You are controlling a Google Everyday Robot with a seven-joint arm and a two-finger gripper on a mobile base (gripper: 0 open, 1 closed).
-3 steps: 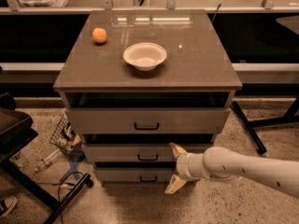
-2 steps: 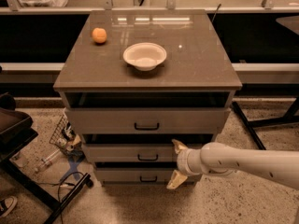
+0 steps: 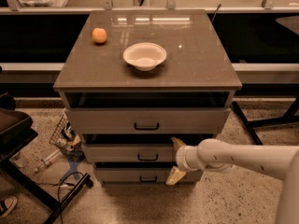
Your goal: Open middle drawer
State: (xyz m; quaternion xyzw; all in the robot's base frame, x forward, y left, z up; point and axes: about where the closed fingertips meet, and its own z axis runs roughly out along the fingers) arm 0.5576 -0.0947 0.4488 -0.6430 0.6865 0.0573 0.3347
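The grey-brown cabinet (image 3: 147,76) has three stacked drawers. The middle drawer (image 3: 126,153) has a thin black bar handle (image 3: 147,158). The top drawer (image 3: 107,120) stands pulled out a little, with a dark gap above it. My gripper (image 3: 175,163) comes in from the right on a white arm and sits in front of the middle drawer's right part, to the right of its handle. Its two tan fingers (image 3: 177,143) are spread apart, one high and one low, holding nothing.
A white bowl (image 3: 145,55) and an orange fruit (image 3: 99,35) sit on the cabinet top. The lowest drawer (image 3: 121,175) is below. Clutter and cables (image 3: 65,141) lie on the floor at the left, beside a black stand (image 3: 18,134). A table leg (image 3: 261,122) is at the right.
The gripper has shifted slightly left and up along the middle drawer's front. The drawers have not moved.
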